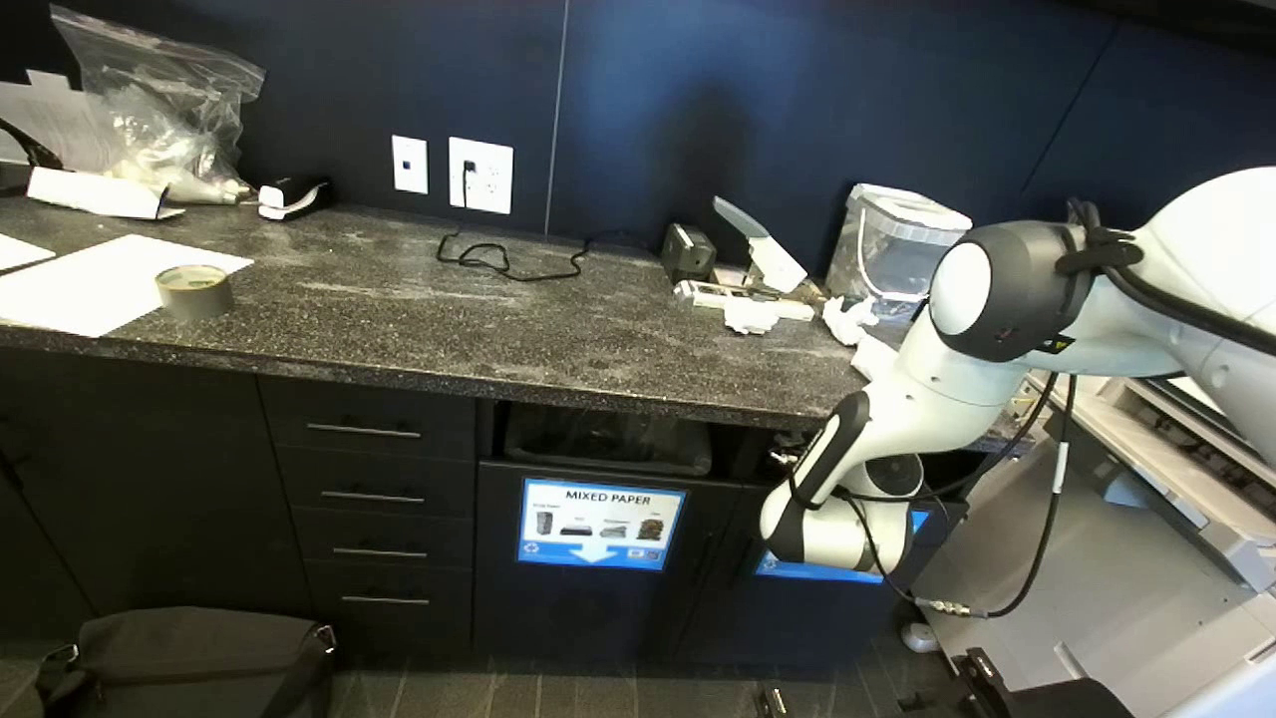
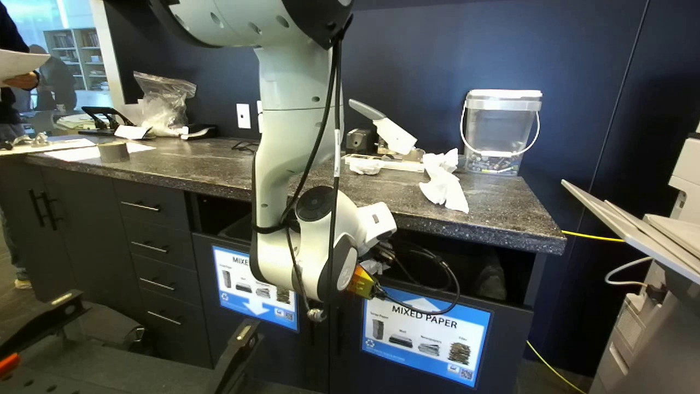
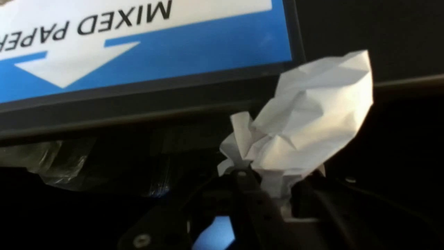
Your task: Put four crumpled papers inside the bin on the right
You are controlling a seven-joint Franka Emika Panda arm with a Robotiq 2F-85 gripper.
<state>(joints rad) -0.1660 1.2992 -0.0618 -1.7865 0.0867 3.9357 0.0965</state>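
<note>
My gripper (image 3: 275,182) is shut on a crumpled paper (image 3: 308,114), which bulges up from between the dark fingers (image 3: 242,178) in the wrist view. A bit of this wad shows at the wrist in an exterior view. Paper and fingers are by the dark slot of the bin (image 3: 145,80) on the right, whose label looks upside down here. In an exterior view that bin's label (image 2: 426,342) lies under the slot. On the counter rest a small crumpled paper (image 1: 750,316), a second wad (image 1: 849,319), and a third wad (image 1: 874,357) partly behind the arm.
The counter (image 2: 492,219) overhangs the slot. A translucent bucket (image 2: 500,131), a stapler-like tool (image 2: 396,137) and a tape roll (image 1: 194,291) stand on it. To the left is another mixed-paper bin (image 1: 601,524); a printer (image 2: 645,306) stands at the right.
</note>
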